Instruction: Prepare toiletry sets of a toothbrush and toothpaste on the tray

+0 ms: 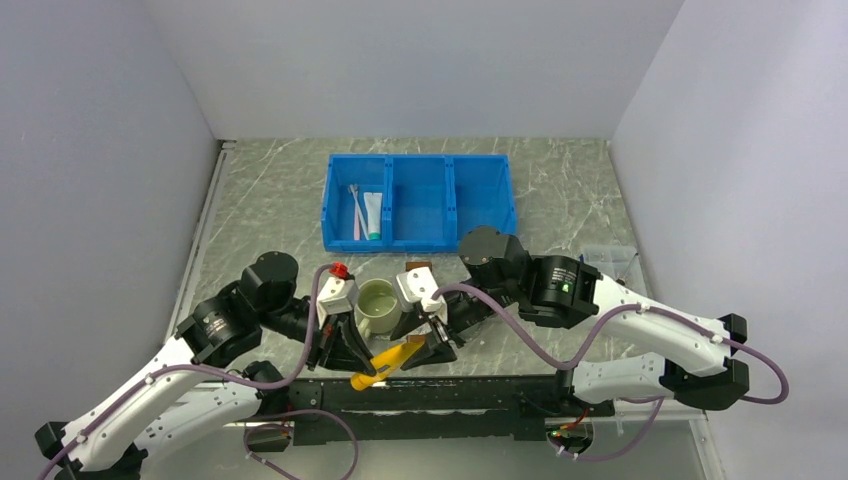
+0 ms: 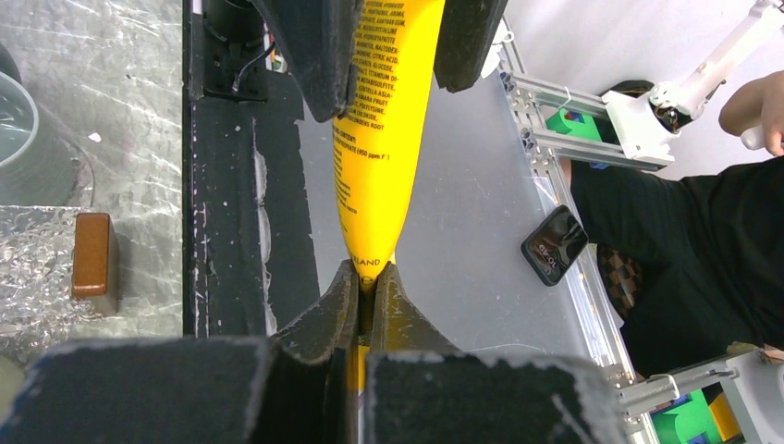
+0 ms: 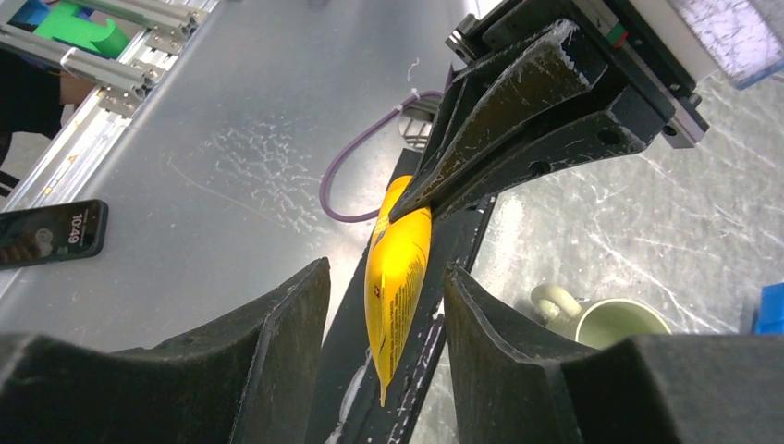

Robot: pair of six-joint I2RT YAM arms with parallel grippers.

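Left hand (image 2: 368,276) tight on yellow toothpaste (image 2: 381,139)

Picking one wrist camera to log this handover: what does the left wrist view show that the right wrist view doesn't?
Only the left wrist view: a brown block on the glittery tray. Only the right wrist view: a purple cable and a corner of the blue bin. Both: the yellow toothpaste, the left hand shut on its end, the right hand open around it, a mug, a phone.
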